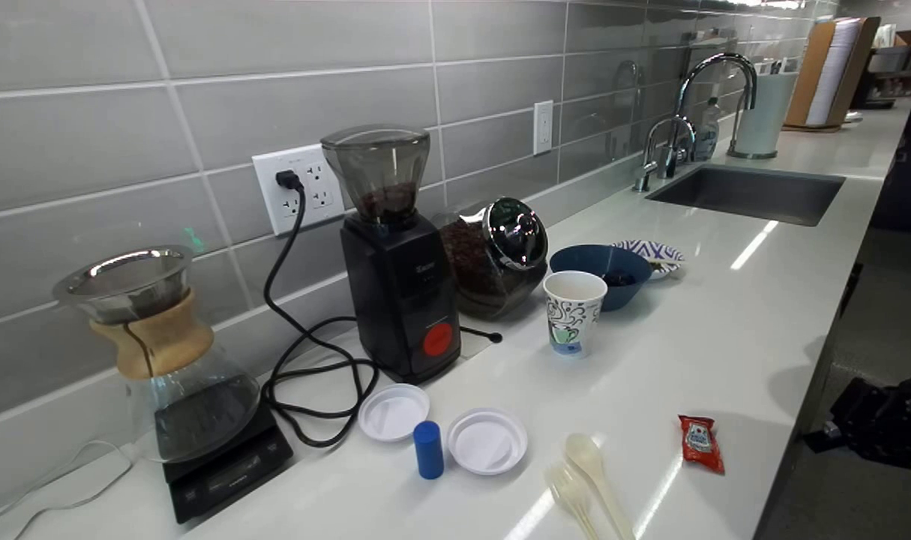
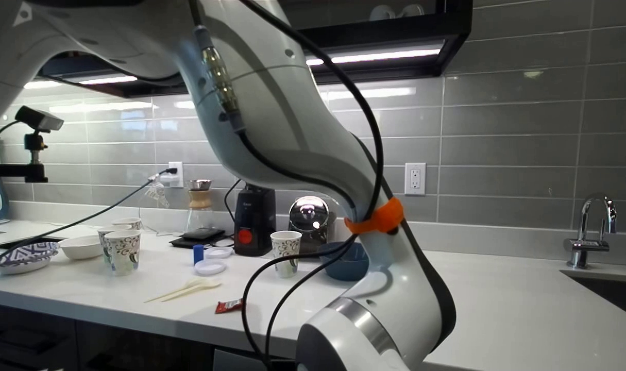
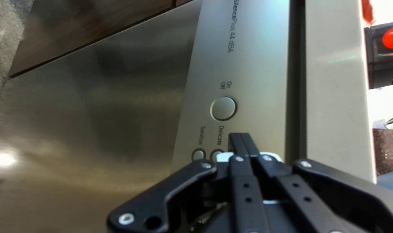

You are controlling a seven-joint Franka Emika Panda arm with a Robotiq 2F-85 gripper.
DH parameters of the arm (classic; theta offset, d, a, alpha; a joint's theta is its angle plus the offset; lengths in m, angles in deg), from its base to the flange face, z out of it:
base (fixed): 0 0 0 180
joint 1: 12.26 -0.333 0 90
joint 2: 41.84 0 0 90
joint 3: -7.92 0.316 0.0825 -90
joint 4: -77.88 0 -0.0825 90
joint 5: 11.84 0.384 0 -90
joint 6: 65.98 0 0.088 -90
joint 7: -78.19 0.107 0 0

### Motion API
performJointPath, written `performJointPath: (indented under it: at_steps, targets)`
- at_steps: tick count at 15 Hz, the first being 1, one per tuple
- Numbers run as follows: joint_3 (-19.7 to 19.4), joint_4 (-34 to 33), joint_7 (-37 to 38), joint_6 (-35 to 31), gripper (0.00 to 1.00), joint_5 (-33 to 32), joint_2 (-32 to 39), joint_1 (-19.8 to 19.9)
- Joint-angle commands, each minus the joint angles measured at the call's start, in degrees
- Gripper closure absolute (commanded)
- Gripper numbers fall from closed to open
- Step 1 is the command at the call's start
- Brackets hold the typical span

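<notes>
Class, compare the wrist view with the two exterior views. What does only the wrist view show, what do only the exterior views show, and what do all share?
Only the wrist view shows the On/Off button, Sanitize button and "SilencePlus" lettering. Only there is it clear that the fingers are shut, near the Delicate label.

Only the exterior views, both of them, show the carafe, scale, fork, spoon and blue tube.

All share the counter, grinder and bean jar, the last two cut off in the wrist view.
</notes>
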State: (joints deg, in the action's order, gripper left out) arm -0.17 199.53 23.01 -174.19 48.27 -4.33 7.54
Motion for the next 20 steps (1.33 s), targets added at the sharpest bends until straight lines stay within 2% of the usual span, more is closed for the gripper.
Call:
performJointPath:
  at_steps: [1,5,11,14,17,20]
  targets:
    - [2.2,-0.8,-8.1,-5.1,1.0,4.4,2.3,-1.9]
    - [2.4,-0.7,-16.1,-6.1,1.0,6.5,2.7,-1.7]
    - [1.5,-0.5,-18.6,-6.8,1.0,6.5,2.7,-2.6]
    - [0.8,0.2,-17.5,-7.5,1.0,4.9,2.0,-3.5]
    - [-0.7,0.9,-12.2,-6.3,1.0,2.5,1.2,-3.8]
    - [-1.3,1.1,-10.1,-6.0,1.0,2.3,0.3,-3.5]
